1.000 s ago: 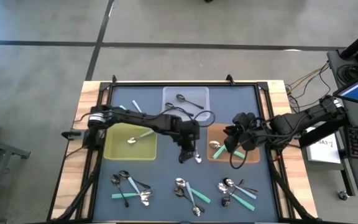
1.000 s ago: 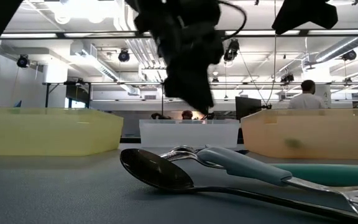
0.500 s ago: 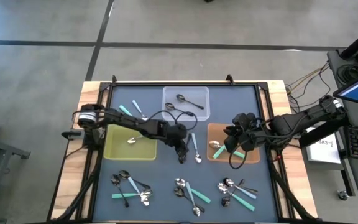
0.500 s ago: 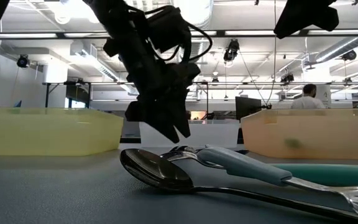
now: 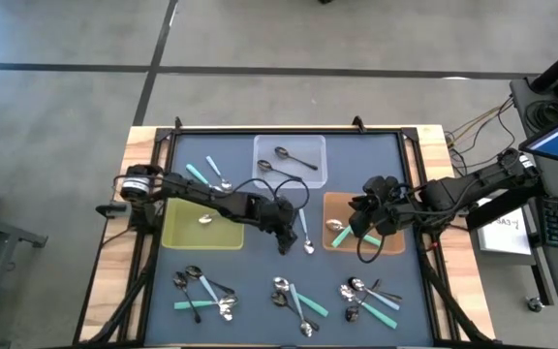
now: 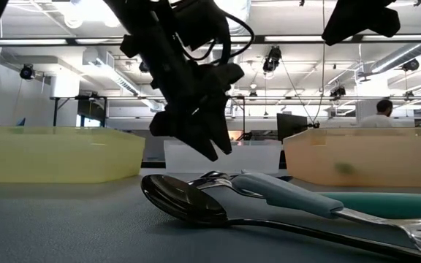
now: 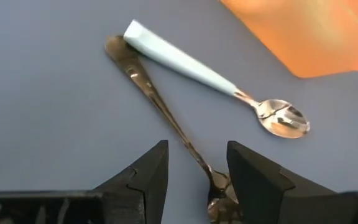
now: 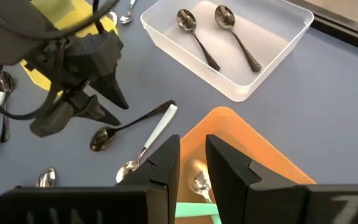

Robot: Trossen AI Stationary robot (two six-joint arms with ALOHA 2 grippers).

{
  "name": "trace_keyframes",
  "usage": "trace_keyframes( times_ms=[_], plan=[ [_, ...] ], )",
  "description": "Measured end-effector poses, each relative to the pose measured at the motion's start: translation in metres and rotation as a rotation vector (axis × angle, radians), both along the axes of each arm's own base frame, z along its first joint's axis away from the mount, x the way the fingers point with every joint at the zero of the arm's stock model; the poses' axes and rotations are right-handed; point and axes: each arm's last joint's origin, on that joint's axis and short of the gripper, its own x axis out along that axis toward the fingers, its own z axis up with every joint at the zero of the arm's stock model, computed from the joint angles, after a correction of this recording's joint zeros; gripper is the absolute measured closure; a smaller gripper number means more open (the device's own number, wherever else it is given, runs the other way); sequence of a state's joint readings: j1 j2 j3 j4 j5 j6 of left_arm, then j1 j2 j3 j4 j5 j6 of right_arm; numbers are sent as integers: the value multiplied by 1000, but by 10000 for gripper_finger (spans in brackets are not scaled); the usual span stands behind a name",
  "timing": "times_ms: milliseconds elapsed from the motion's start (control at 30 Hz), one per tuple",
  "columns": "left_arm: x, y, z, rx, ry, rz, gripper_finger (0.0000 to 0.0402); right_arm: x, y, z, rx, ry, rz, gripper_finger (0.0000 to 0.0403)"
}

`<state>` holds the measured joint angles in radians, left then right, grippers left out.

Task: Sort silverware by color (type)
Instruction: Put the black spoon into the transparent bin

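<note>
On the dark mat between the yellow tray and the orange tray lie a dark metal spoon and a pale-blue-handled spoon, their handle ends crossing. My left gripper is open and points steeply down over the dark spoon. Its fingers stand on either side of the handle near the bowl; I cannot tell whether they touch it. My right gripper hovers nearly closed above the orange tray, which holds a teal-handled spoon. The clear tray holds two dark spoons.
Three heaps of mixed spoons lie along the near edge. Two more spoons lie at the far left of the mat. One spoon is in the yellow tray. A person shows far behind the table.
My left gripper has sunk toward the two crossed spoons and rolled about its own line, with its arm lowering over the yellow tray. Its fingers keep the same gap. The spoons have not moved.
</note>
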<state>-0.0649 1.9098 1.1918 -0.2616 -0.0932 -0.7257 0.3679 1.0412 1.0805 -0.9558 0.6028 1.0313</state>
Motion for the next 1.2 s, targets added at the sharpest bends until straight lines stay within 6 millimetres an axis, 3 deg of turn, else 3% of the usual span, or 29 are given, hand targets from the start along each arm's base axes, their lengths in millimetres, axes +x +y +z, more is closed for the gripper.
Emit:
trace_keyframes(
  times_ms=[333,533,667,833,1067,1200],
  plan=[
    [4,-22,-29,-24,61,64,257,0,0,0,6,-4,-6,335],
    [3,-25,-35,57,82,95,268,0,0,0,16,-10,-17,335],
    [2,-24,-37,100,100,80,307,0,0,0,21,-13,-23,335],
    [0,-23,-39,130,119,76,388,0,0,0,26,-16,-28,335],
    [6,-23,-24,125,103,22,398,0,0,0,33,-20,-35,335],
    [14,-22,3,151,27,-7,400,0,0,0,32,-20,-34,335]
  ],
)
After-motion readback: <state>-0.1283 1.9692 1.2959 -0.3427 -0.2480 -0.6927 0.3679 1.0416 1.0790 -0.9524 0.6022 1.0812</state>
